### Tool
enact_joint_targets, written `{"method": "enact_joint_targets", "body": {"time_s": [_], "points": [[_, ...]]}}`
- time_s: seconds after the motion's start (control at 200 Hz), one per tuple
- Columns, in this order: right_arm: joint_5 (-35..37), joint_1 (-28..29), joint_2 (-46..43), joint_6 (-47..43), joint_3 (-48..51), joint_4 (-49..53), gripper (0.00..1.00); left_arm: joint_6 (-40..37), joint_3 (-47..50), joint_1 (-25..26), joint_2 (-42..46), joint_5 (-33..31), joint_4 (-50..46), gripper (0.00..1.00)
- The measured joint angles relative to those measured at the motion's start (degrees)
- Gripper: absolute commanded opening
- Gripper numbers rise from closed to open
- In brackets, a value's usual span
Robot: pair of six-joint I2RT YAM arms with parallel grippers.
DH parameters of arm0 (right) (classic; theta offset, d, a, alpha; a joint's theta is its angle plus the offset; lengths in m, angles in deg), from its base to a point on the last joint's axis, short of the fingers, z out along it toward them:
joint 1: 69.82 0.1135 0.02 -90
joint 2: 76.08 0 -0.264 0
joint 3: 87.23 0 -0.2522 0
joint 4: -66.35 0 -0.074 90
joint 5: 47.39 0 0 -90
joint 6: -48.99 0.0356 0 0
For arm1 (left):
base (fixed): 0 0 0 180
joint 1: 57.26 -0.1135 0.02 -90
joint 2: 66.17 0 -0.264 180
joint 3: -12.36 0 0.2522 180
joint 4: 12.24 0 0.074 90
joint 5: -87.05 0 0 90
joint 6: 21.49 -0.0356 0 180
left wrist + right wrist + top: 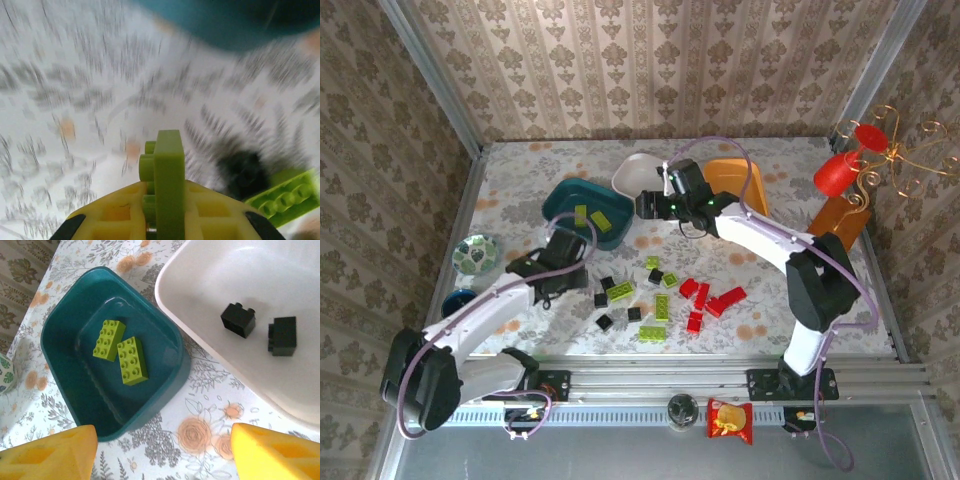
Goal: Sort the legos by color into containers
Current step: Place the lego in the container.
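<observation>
My left gripper (560, 262) is shut on a lime-green lego (167, 175), held upright between the yellow fingers (115, 215) just near of the dark teal tray (582, 212). That tray holds two green legos (121, 351). My right gripper (650, 205) hangs open over the cloth between the teal tray and the white tray (638, 172), its yellow fingertips (272, 452) wide apart with nothing between them. The white tray holds two black cubes (260, 327). The orange tray (740, 183) lies behind the right arm. Loose green, black and red legos (665, 295) lie scattered on the flowered cloth.
A small patterned bowl (477, 252) and a dark blue cup (458, 300) sit at the left edge. A red cup and gold wire stand (865, 160) occupy the far right. A red-and-yellow snack packet (730, 420) lies on the near rail.
</observation>
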Motion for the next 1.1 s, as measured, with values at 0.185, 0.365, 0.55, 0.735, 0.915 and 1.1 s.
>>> {"method": "enact_joint_targets", "body": {"time_s": [0.185,0.365,0.55,0.735,0.915,1.1], "points": [[1.20,-0.50,-6.03,0.83,5.81,-0.22,0.72,-4.72,-14.95,-4.42,-10.45,0.22,5.38,0.08],[2.64,-0.85,-10.99,0.83,10.99,0.20,0.72,-7.48,-25.73,-8.04,-27.65,2.14,10.14,0.06],[3.67,-0.85,-16.50,0.81,16.37,2.75,0.72,-8.11,-32.09,-10.29,-39.69,3.34,10.29,0.14],[4.90,-0.85,-21.14,0.81,22.16,5.35,0.74,-8.35,-34.62,-10.34,-42.42,4.87,10.01,0.55],[5.86,-0.85,-22.82,0.81,23.98,7.63,0.75,-8.07,-36.00,-10.27,-40.33,6.19,10.45,0.79],[7.52,-0.31,-22.62,1.33,24.00,10.27,0.73,-8.39,-33.94,-9.18,-29.75,7.43,11.87,1.00]]}}
